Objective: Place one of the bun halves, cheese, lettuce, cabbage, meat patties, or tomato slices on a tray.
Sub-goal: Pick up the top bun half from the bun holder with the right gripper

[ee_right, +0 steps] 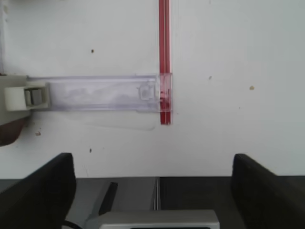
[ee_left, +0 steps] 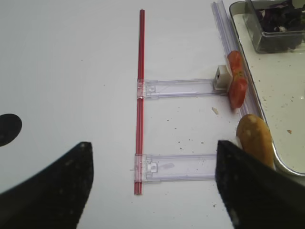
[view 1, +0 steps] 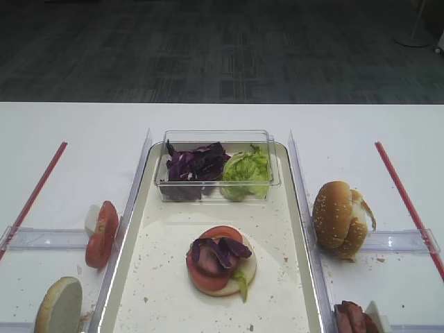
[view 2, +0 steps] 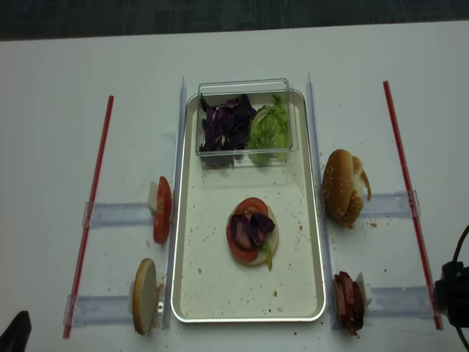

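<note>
The meat patties [view 2: 349,302] stand on edge at lower right of the overhead frame, just outside the tray [view 2: 187,257]. Right gripper [ee_right: 152,191], jaws apart and empty, should approach squarely, pinching one slice only.

No readable text, label or number shows anywhere.

Both grippers are well above the table with jaws spread wide and nothing between them: the right gripper [ee_right: 153,191] at the near right edge, the left gripper [ee_left: 152,186] at the near left.
</note>
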Motion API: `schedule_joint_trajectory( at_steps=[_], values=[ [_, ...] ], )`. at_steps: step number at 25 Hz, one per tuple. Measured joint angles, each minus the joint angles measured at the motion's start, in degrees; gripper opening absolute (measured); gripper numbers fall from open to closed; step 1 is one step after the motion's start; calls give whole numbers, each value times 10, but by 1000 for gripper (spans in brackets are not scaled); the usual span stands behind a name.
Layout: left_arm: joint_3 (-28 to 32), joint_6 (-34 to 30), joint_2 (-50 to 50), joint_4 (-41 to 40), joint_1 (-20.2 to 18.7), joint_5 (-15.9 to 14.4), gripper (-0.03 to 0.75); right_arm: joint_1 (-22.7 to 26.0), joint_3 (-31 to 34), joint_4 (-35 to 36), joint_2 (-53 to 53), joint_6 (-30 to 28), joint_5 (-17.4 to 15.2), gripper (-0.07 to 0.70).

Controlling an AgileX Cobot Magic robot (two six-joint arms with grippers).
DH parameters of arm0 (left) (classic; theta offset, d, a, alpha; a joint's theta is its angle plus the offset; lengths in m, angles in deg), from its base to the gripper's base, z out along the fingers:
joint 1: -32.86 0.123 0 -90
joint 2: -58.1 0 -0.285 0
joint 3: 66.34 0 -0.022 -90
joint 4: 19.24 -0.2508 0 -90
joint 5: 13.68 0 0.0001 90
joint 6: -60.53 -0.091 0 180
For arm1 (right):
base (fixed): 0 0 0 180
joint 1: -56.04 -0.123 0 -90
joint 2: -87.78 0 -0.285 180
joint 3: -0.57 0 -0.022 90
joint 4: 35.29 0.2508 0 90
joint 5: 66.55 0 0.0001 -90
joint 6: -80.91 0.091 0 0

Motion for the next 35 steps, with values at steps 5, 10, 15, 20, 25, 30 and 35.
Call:
schedule_joint_trajectory(
  at_steps=[5,10,15,20,25,30,35],
  values=[
    [0,0,0,0,0,0,493,0,-1,-1,-68,3,3,670],
    [0,0,0,0,0,0,493,0,-2,4,-78,5,8,670],
    [0,0,0,0,0,0,492,0,-26,7,-98,20,24,670],
    [0,0,0,0,0,0,492,0,-99,13,-183,21,29,670],
    [0,0,0,0,0,0,492,0,-190,19,-286,21,37,670],
    [0,0,0,0,0,0,492,0,-284,20,-378,20,35,670],
    [0,0,0,0,0,0,492,0,-355,20,-447,19,15,670]
  ],
)
